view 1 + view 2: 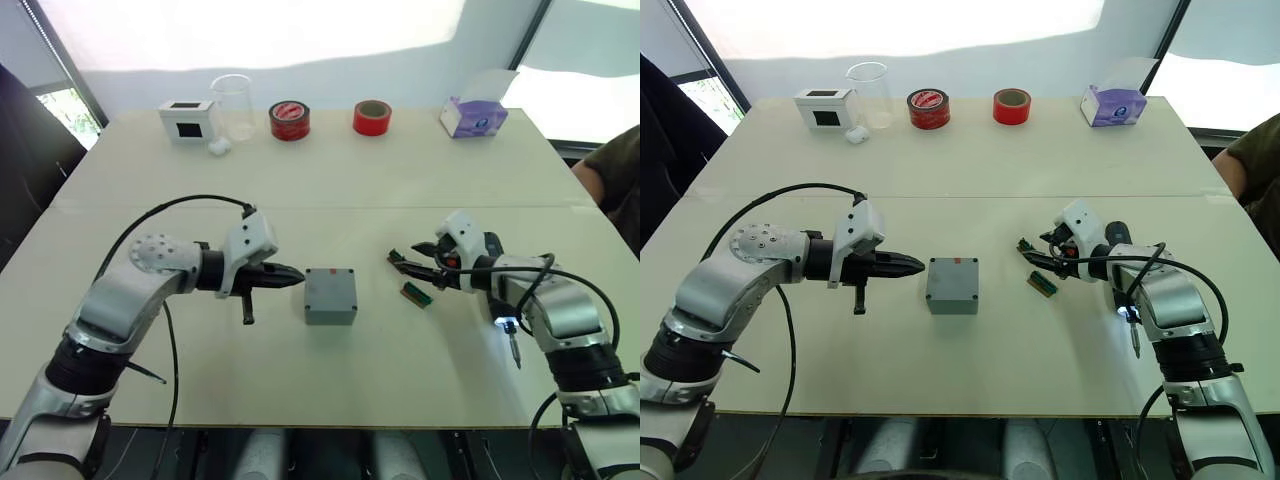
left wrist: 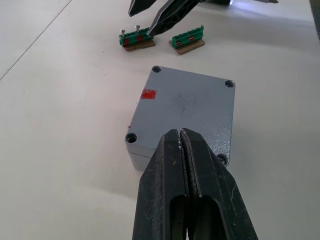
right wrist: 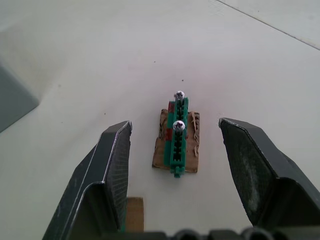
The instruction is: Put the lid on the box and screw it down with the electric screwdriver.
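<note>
Centrally, the box (image 1: 331, 294) with the lid (image 2: 189, 109) seated lay just beyond my closed left gripper (image 1: 296, 275), while my open right gripper (image 3: 175, 150) straddled a green screw holder (image 3: 176, 136) well right of the box.

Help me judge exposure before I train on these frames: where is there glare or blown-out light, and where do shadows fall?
Left eye view: the backdrop behind the table is blown out white; a small light glows beside the right gripper. Left wrist view: the lid is evenly lit, with soft shadow under the left gripper. Right wrist view: faint shadows beside the green piece.
</note>
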`<move>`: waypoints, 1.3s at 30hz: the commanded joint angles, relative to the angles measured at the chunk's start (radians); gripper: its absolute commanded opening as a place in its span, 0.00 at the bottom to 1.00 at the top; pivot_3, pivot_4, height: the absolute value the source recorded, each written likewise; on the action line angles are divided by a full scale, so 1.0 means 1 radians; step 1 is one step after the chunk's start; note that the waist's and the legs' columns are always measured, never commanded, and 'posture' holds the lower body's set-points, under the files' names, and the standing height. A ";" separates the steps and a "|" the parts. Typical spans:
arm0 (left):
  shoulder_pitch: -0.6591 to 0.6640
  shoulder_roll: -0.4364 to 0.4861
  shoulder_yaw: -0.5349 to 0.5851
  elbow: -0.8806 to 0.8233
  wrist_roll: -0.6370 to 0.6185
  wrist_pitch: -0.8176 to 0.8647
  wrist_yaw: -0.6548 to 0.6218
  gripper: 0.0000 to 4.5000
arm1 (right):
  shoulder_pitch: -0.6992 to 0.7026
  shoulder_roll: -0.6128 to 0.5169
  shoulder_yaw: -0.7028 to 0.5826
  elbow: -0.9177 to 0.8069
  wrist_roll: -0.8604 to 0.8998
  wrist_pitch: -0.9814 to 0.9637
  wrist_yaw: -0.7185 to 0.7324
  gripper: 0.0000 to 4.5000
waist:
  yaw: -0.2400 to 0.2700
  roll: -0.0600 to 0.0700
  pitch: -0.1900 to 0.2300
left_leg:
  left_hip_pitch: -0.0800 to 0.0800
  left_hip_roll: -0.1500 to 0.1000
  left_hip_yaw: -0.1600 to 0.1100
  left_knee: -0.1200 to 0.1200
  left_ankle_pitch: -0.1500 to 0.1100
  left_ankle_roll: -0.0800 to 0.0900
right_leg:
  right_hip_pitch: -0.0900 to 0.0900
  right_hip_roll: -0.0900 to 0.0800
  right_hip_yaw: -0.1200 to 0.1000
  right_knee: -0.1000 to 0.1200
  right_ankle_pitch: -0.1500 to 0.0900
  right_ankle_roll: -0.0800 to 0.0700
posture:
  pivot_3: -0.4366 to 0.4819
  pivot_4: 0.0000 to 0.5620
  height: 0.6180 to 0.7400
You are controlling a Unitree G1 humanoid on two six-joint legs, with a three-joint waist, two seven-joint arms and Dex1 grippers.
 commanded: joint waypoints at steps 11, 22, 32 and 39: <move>0.001 0.012 0.000 -0.018 0.002 -0.021 0.004 0.00 | -0.015 0.026 0.008 -0.007 -0.030 -0.020 0.001 0.02 | 0.000 0.000 0.000 | 0.000 0.000 0.000 0.000 0.000 0.000 | 0.000 0.000 0.000 0.000 0.000 0.000 | 0.48 0.27 1.00; 0.009 0.025 -0.005 -0.015 0.008 -0.032 0.005 0.00 | -0.007 0.026 -0.013 -0.027 -0.039 -0.008 -0.015 0.02 | 0.000 0.000 0.000 | 0.000 0.000 0.000 0.000 0.000 -0.001 | 0.000 0.000 0.000 0.000 0.000 0.000 | 0.48 0.27 1.00; 0.006 0.036 -0.003 0.006 0.011 -0.047 -0.011 0.00 | -0.028 0.015 -0.064 -0.117 -0.009 0.013 -0.022 0.02 | -0.001 0.000 0.000 | 0.000 0.000 0.000 0.000 0.000 -0.001 | 0.000 0.000 0.000 0.000 0.000 0.000 | 0.48 0.27 1.00; 0.006 0.058 0.036 0.015 -0.022 -0.035 -0.016 0.00 | -0.050 0.036 -0.070 -0.259 0.097 0.114 0.010 0.02 | -0.001 0.000 0.000 | 0.000 0.000 0.000 0.000 0.000 -0.001 | 0.000 0.000 0.000 0.000 0.000 0.000 | 0.48 0.27 1.00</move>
